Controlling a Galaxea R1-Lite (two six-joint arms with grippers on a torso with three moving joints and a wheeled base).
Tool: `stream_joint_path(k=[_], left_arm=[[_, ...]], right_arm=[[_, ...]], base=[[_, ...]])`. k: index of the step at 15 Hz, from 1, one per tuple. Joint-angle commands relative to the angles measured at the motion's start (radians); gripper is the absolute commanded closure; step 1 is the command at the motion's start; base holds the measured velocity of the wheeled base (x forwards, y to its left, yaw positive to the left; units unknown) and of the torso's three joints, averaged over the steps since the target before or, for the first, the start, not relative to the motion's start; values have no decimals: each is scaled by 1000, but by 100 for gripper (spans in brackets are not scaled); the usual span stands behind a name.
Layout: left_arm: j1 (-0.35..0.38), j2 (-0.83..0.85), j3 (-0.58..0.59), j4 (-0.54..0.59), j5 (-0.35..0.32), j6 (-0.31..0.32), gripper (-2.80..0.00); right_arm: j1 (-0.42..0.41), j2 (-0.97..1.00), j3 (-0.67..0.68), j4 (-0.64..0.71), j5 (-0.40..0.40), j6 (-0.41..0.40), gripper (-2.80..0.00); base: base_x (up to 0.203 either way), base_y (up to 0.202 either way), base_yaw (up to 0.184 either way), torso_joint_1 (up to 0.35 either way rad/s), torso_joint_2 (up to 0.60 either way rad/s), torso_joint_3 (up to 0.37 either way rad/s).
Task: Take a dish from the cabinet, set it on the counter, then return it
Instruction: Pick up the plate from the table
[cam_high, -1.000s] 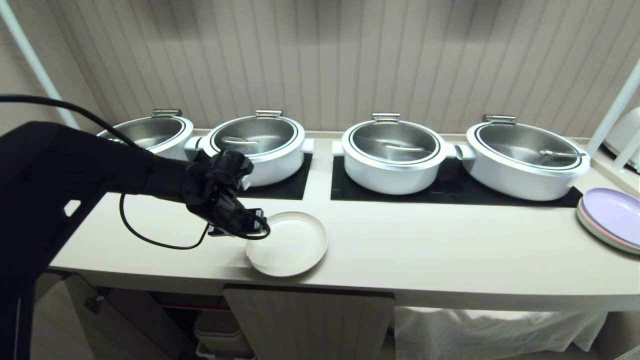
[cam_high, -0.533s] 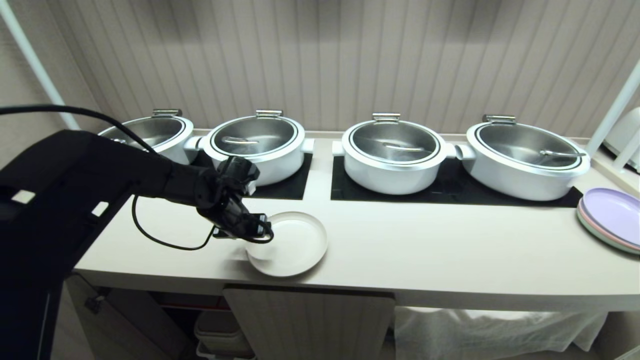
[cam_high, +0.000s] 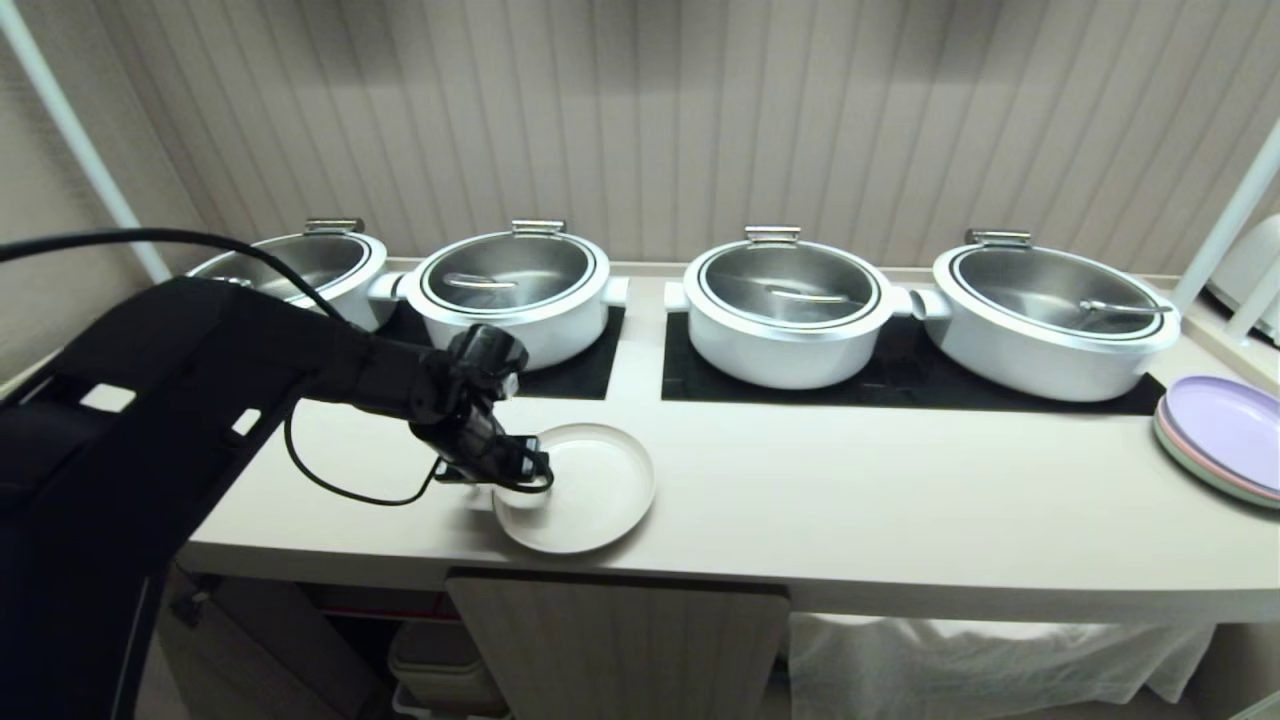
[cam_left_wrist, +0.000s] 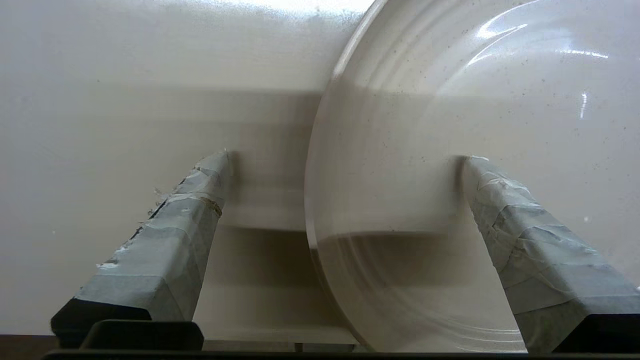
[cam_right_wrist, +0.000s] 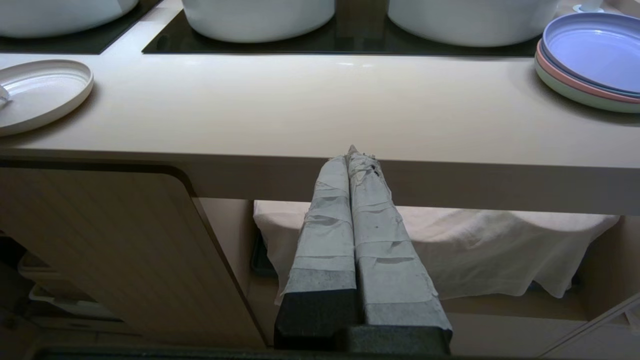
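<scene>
The dish (cam_high: 585, 487) lies flat on the counter (cam_high: 850, 510); the left gripper (cam_left_wrist: 345, 160) is wide open over its rim; the right gripper (cam_right_wrist: 352, 160) is closed, below the counter edge; no writing shows

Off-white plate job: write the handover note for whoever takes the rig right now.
Left gripper: open, straddling the dish's near-left rim, one finger over the plate, one over the counter.
Right gripper: shut, parked below the counter's front edge, holding nothing.
Dish: flat on the counter near its front edge, above the cabinet.
Done: dish out and set down.
Left: regrasp the dish and return it to the cabinet.
</scene>
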Motion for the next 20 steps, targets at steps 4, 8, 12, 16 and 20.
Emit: stream_joint_path(k=[4,8,12,16,20], left_arm=[[-4,28,-2,1,12,-9,-280],[-6,38,1,-69,12,-9,-280],[-5,37,2,-70,10,-9,-280],[-3,34,4,-70,10,-9,0],[0,29,-1,-70,12,-11,0]], right_arm=[[0,0,0,0,1,0,0],[0,0,0,0,-1,0,0],[0,0,0,0,1,0,0],[0,0,0,0,0,0,0],[0,0,0,0,1,0,0]], base=[[0,0,0,0,0,0],[0,0,0,0,0,0],[0,0,0,0,0,0],[0,0,0,0,0,0],[0,0,0,0,0,0]])
